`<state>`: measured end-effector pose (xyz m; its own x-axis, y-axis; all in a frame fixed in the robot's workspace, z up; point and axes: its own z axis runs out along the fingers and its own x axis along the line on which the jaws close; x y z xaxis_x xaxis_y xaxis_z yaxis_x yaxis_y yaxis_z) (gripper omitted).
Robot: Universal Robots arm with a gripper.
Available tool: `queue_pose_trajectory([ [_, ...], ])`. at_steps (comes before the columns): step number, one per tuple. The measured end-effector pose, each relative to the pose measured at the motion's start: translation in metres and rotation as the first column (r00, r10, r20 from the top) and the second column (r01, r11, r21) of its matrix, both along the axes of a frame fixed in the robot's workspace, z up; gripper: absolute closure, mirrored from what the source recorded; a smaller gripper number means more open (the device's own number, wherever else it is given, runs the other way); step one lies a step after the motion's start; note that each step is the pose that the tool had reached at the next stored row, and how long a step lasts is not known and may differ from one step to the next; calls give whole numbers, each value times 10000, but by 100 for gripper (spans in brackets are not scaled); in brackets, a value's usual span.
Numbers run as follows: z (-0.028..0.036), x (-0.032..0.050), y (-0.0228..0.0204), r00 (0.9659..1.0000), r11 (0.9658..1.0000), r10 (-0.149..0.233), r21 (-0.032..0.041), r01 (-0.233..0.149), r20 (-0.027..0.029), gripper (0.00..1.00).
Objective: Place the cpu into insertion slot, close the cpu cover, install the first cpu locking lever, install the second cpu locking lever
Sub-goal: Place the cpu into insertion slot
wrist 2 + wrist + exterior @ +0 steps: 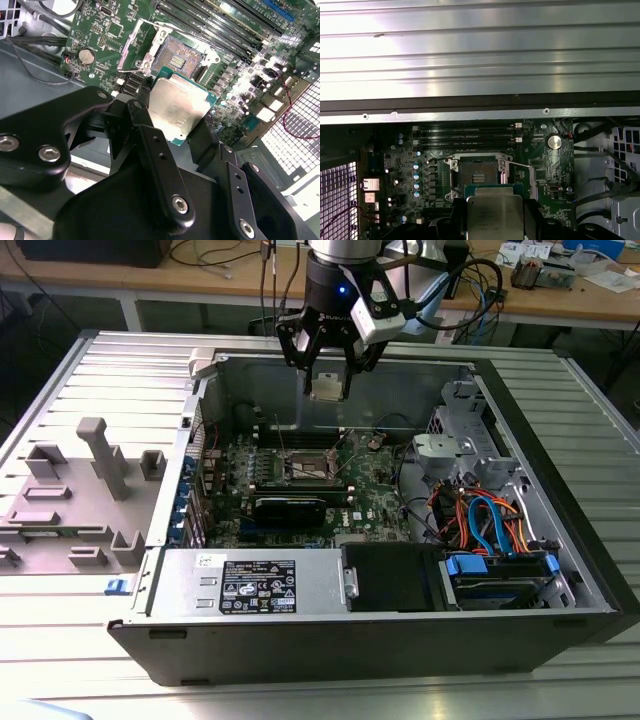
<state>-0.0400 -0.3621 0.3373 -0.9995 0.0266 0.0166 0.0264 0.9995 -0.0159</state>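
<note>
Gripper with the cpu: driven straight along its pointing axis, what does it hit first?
Likely the insertion slot: in both wrist views it lies open just beyond the cpu clamped in the gripper. Nothing shows between them. Depth is unclear, so contact may land on its rim.

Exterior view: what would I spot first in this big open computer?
The black gripper hangs above the open computer case, pinching the shiny square cpu. Below it, the insertion slot sits empty on the green motherboard.
</note>
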Motion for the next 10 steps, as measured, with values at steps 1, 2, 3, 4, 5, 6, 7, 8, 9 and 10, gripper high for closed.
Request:
queue_pose_trajectory([
  [1,-1,0,0,10000,10000,0,-5,0,0,45],
  [2,-2,0,0,10000,10000,-1,-13,1,0,45],
  [3,-3,0,0,10000,10000,0,-17,0,0,45],
  [4,-4,0,0,10000,10000,0,-20,0,0,45],
  [5,-4,0,0,10000,10000,0,-23,0,0,45],
  [6,-5,0,-1,10000,10000,0,-25,0,0,45],
  [7,-6,0,-1,10000,10000,0,-31,0,0,45],
  [8,-6,0,-1,10000,10000,0,-35,0,0,45],
  [9,-7,0,-1,10000,10000,0,-37,0,0,45],
  [10,-8,0,-1,10000,10000,-1,-45,1,0,45],
])
